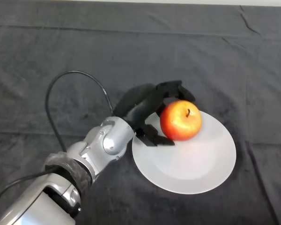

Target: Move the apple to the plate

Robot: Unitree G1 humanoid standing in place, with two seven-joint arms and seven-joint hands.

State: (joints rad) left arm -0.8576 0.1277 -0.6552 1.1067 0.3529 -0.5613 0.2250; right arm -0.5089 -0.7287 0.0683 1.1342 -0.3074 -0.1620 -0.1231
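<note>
A red and yellow apple (pixel 180 120) sits at the upper left part of the white plate (pixel 201 164), stem up. My left hand (pixel 143 105) reaches in from the lower left and is shut on the apple. Its fingers (pixel 175 89) curl over the apple's far side and the thumb (pixel 154 137) lies against its near side, over the plate's left rim. I cannot tell whether the apple rests on the plate or hangs just above it.
The dark cloth (pixel 61 47) covers the whole table, with folds at the far right. My silver-grey forearm (pixel 100 145) crosses the lower left of the view.
</note>
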